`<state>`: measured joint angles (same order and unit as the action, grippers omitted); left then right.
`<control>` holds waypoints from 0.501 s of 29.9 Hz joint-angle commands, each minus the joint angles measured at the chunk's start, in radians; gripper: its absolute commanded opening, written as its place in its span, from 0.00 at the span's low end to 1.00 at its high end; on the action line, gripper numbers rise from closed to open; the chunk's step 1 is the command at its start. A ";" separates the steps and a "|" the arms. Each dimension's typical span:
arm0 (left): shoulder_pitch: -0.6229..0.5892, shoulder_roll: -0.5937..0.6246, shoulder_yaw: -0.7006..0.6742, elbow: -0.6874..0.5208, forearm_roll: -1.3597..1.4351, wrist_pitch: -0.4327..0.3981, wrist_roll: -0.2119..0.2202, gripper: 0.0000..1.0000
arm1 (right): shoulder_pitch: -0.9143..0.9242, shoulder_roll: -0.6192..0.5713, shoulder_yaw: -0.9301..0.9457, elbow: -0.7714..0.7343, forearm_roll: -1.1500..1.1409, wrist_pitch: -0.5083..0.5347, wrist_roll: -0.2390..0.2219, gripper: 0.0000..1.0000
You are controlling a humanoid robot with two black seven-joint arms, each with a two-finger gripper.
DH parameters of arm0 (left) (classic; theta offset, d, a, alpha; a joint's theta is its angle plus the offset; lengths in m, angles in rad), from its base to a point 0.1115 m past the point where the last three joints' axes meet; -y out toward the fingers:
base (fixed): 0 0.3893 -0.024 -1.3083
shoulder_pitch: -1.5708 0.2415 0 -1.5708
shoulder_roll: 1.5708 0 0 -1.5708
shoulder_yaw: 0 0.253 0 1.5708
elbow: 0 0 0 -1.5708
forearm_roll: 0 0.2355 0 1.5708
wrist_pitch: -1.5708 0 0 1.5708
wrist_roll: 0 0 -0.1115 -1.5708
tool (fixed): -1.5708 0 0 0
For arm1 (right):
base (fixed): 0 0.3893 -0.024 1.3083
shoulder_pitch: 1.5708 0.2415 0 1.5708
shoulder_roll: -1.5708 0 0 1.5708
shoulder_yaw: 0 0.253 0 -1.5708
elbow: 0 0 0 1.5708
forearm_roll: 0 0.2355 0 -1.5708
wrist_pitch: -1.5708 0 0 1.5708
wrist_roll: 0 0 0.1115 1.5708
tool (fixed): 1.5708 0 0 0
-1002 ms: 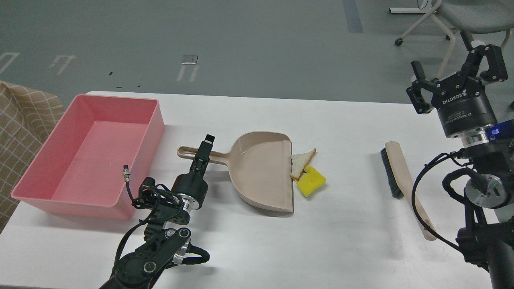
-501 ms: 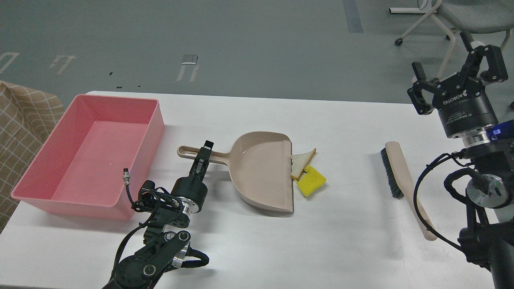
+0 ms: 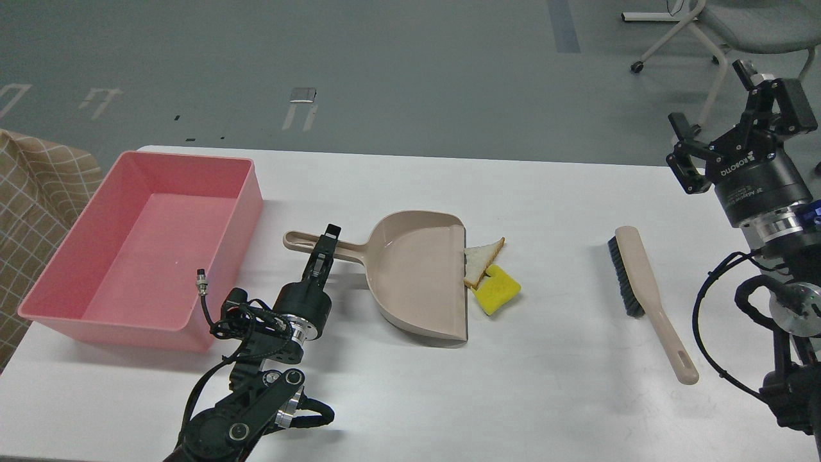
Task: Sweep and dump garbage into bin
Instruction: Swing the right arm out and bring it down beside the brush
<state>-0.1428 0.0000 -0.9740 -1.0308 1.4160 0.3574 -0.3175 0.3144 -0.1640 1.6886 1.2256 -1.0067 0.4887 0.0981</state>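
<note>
Left hand at the dustpan handle, right hand pulling back from the brush

On the tabletop [image 3: 397, 398], the bin [image 3: 138, 247] lies to the outer side of the left hand [image 3: 326, 247], which sits at the handle of the dustpan [image 3: 420, 273]; whether it grips is unclear. Past the pan's lip on the inner side, touching it, lie the bread slice [image 3: 481, 260] and the yellow block [image 3: 495, 289], not yet swept in. The brush [image 3: 644, 292] lies untouched, below and inward of the right hand [image 3: 731, 109], whose fingers stand apart and empty; over the last second it has drifted down and outward, so sweeping probably hasn't begun.
</note>
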 commanded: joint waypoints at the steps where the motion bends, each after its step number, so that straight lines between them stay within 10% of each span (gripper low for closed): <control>1: -0.001 0.000 0.012 0.000 0.000 0.000 -0.002 0.22 | -0.017 -0.046 -0.003 0.002 -0.107 -0.002 0.002 1.00; 8: -0.001 0.000 0.020 0.000 -0.002 0.000 -0.003 0.19 | -0.029 -0.204 0.020 0.035 -0.098 0.000 0.020 0.97; 12: -0.001 0.000 0.020 0.000 -0.002 0.000 -0.003 0.18 | -0.043 -0.322 0.100 0.037 -0.076 0.000 0.243 0.98; 15: -0.001 0.000 0.020 0.000 -0.002 0.000 -0.002 0.18 | -0.044 -0.310 0.099 0.041 -0.081 0.000 0.281 1.00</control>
<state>-0.1443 -0.0001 -0.9539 -1.0307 1.4142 0.3571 -0.3213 0.2719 -0.4757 1.7813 1.2684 -1.0840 0.4884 0.3254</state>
